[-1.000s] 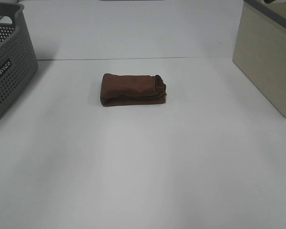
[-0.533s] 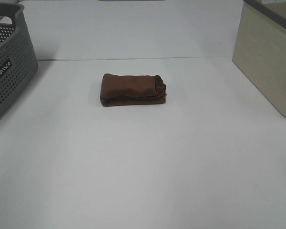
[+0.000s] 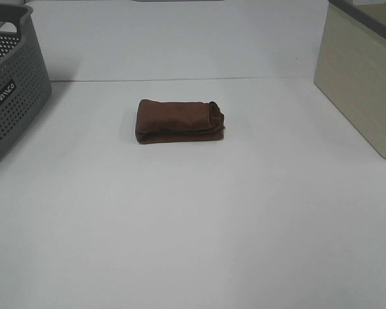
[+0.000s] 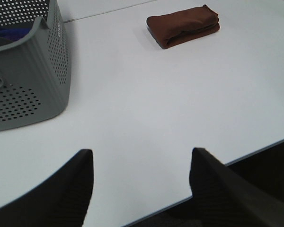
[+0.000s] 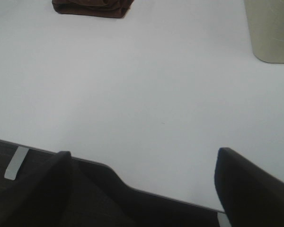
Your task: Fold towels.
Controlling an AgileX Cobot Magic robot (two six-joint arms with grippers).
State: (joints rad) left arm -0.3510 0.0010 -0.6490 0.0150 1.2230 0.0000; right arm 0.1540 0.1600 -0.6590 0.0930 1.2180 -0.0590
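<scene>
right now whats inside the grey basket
In the left wrist view, the grey basket shows something blue through its open top. What it is cannot be told; the wall hides the rest.

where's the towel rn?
In the exterior high view the towel lies folded on the white table, slightly left of centre, between the grey basket at left and the beige bin at right, touching neither.

Brown towel (image 3: 180, 120), grey perforated basket (image 3: 13, 90), beige bin (image 3: 360, 84).
</scene>
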